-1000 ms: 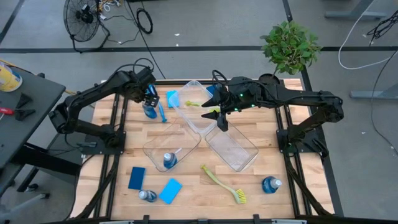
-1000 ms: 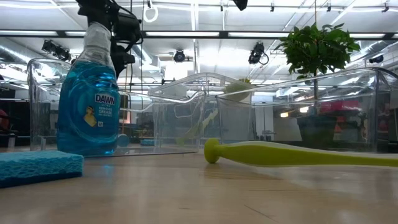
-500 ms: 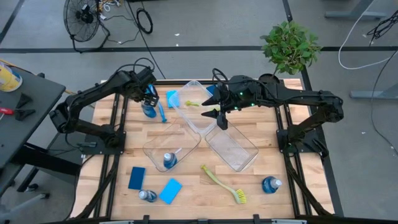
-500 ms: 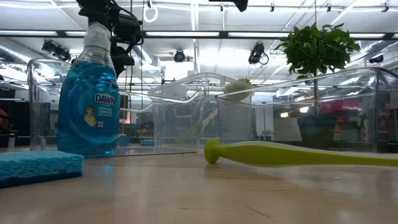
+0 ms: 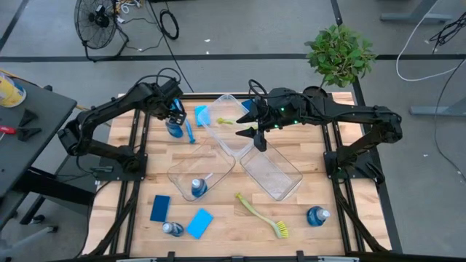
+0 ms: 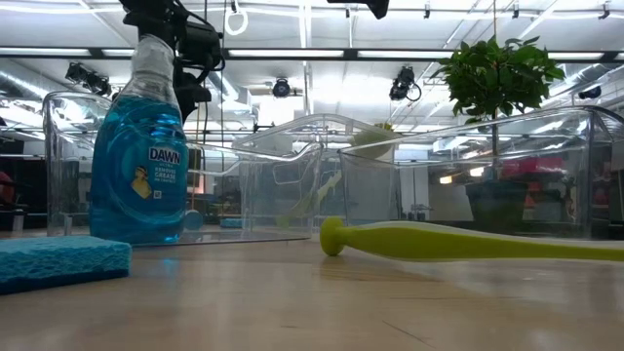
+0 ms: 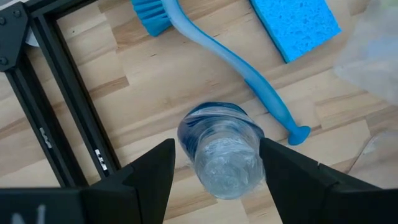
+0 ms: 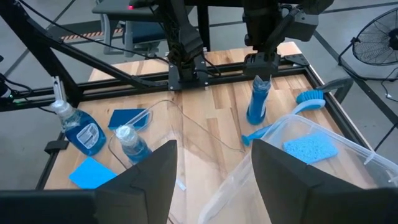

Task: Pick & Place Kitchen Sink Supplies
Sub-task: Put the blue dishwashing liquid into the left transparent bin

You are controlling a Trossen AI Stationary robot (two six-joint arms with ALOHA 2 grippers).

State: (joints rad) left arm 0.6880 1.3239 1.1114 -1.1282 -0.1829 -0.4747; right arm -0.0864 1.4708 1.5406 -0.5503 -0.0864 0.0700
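A small clear bottle of blue liquid [image 7: 221,134] stands upright on the wooden table at the far left, also visible as the bottle [image 5: 174,130]. My left gripper [image 7: 217,144] points down over it, open. Its fingers stand on either side of the bottle's top, with a narrow gap showing. A blue dish brush [image 7: 236,65] and a light-blue sponge [image 7: 295,25] lie beside the bottle. My right gripper [image 5: 258,140] hangs open above the clear bins, holding nothing. Another bottle [image 5: 198,188] stands at the near-left bin.
Three clear bins [image 5: 271,173] sit mid-table; the far one holds a yellow-green brush [image 5: 226,121]. Near the front edge lie a dark-blue sponge [image 5: 160,207], a light-blue sponge [image 5: 199,223], two bottles [image 5: 317,215] and a yellow-green brush [image 5: 261,215]. A potted plant [image 5: 338,52] stands at the far right.
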